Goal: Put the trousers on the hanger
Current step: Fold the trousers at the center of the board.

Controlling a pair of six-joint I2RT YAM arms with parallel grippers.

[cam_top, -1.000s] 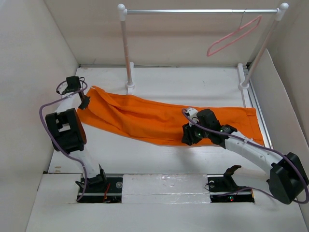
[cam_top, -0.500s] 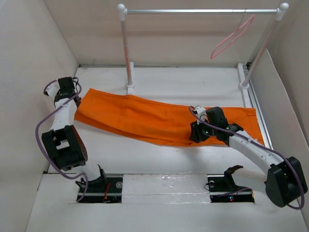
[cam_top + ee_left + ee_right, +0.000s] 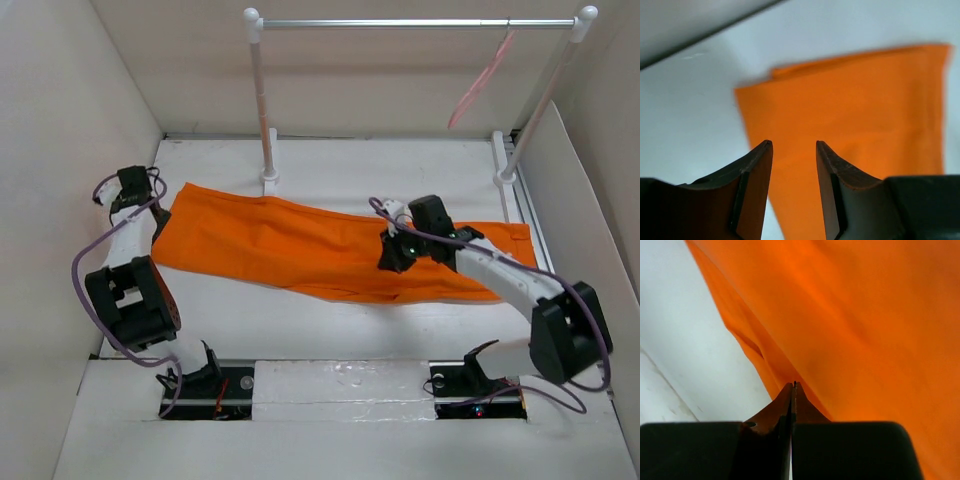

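While the trousers [image 3: 330, 250] lie flat and lengthwise on the table [image 3: 400, 170], I have a gripper at each part of them so the cloth can be lifted without sagging from one point. On my left wrist view, the left gripper [image 3: 792, 145] hangs with its jaws apart and nothing between them. The folded end of the orange cloth lies just ahead of and below the tips, its corner off beyond the left finger. I judge that this hand had hold of that end but has now let it go.

Further along the trousers, the right gripper [image 3: 792, 385] has its jaws pressed together, tips down at the near folded edge, cloth spreading ahead and to the right of them, bare table to their left. Whether a fold is actually caught between the tips I cannot tell.

Well beyond both sets of jaws, the pink hanger [image 3: 482, 78] hangs from the metal rail [image 3: 410, 22], turned nearly edge-on and apart from the cloth. Threading it is not yet begun.
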